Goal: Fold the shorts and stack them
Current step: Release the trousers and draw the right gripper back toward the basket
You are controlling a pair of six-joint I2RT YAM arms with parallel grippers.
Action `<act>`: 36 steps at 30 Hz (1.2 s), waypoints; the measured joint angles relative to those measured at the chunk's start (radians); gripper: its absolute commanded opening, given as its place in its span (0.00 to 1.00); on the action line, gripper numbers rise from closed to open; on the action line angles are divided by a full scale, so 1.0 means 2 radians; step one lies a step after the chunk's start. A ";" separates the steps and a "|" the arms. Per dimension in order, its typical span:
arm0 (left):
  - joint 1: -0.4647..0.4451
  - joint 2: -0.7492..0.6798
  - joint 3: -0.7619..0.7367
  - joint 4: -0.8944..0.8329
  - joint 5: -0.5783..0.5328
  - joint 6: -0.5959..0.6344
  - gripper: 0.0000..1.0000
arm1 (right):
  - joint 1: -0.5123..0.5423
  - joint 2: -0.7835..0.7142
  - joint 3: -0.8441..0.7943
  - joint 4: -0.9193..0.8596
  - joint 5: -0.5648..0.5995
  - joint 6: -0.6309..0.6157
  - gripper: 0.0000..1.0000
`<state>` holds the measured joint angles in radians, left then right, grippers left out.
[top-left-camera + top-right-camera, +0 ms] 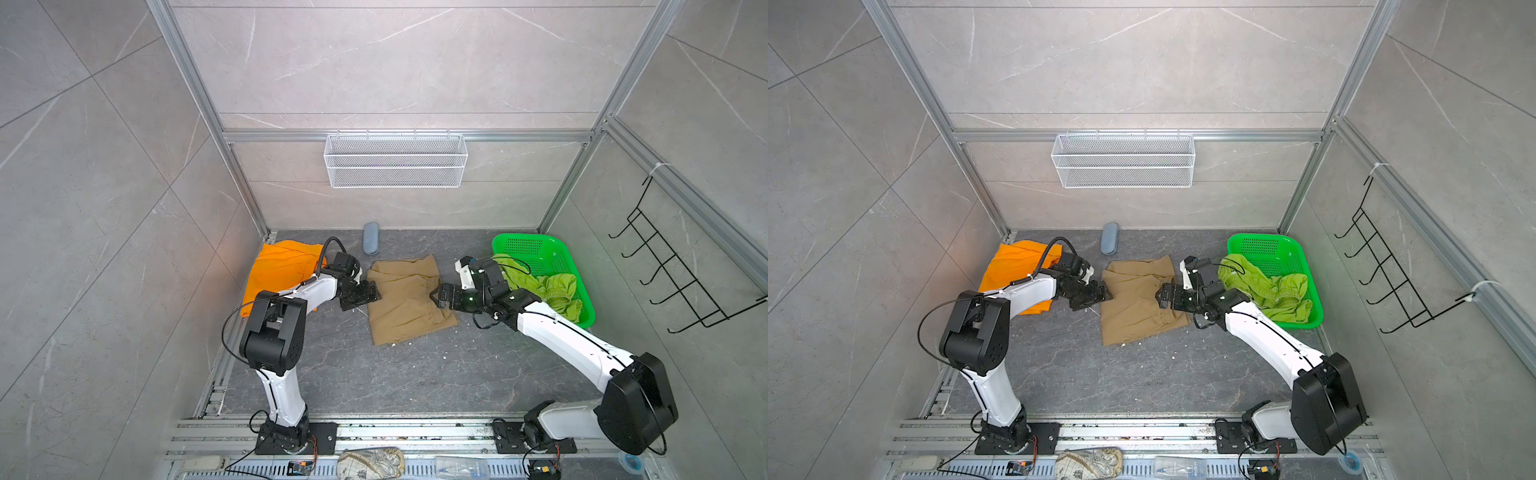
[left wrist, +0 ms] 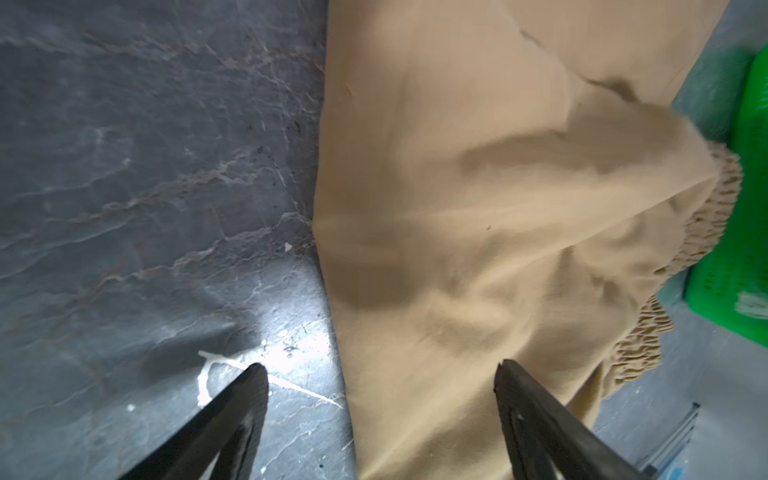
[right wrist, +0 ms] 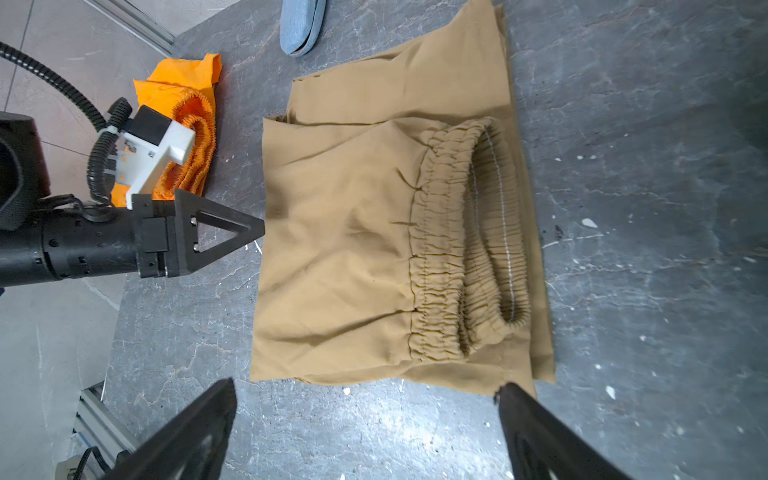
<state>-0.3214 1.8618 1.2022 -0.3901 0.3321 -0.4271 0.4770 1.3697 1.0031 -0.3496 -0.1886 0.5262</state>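
Now the left gripper point(image 1: 365, 293) stands with jaws spread, empty, straddling the 9 o'clock edge of the khaki tan cloth shorts point(image 1: 405, 305). The right gripper point(image 1: 437, 296), jaws equally wide and empty, hangs over their 3 o'clock edge. Those shorts lie mid-way on the dark marbled table point(image 1: 374, 374). Bright orange cloth shorts point(image 1: 276, 266) lie at 10 o'clock. Lime green cloth shorts point(image 1: 552, 291) sit crumpled in the green perforated plastic basket point(image 1: 536, 245) at 2 o'clock.

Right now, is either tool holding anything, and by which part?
Nothing is held. Left tool open at the edge of the khaki shorts; right tool open over them.
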 measured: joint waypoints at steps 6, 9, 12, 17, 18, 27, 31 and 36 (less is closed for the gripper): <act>-0.024 0.030 0.016 -0.008 -0.018 0.019 0.46 | 0.000 -0.027 0.000 -0.014 0.026 -0.004 0.99; -0.032 0.031 0.025 -0.018 -0.029 0.032 0.24 | 0.000 -0.040 -0.001 -0.019 0.037 -0.007 0.99; -0.036 0.031 0.037 -0.037 -0.047 0.047 0.00 | 0.000 -0.047 -0.003 -0.022 0.044 -0.009 0.99; -0.036 0.031 0.063 -0.075 -0.086 0.076 0.00 | 0.000 -0.049 -0.007 -0.023 0.049 -0.011 0.99; -0.036 0.030 0.067 -0.083 -0.098 0.082 0.00 | 0.000 -0.050 -0.008 -0.023 0.051 -0.011 0.99; -0.036 -0.028 0.073 -0.150 -0.217 0.139 0.00 | 0.000 -0.071 -0.019 -0.018 0.046 -0.011 0.99; -0.036 -0.055 0.089 -0.170 -0.281 0.182 0.00 | 0.000 -0.070 -0.019 -0.010 0.036 -0.011 0.99; -0.035 -0.073 0.091 -0.172 -0.382 0.242 0.00 | 0.015 -0.057 -0.010 -0.002 0.034 -0.011 0.99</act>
<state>-0.3923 1.7149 1.3842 -0.7338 -0.4328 0.0578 0.5068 1.2564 0.9825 -0.3546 -0.1207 0.5041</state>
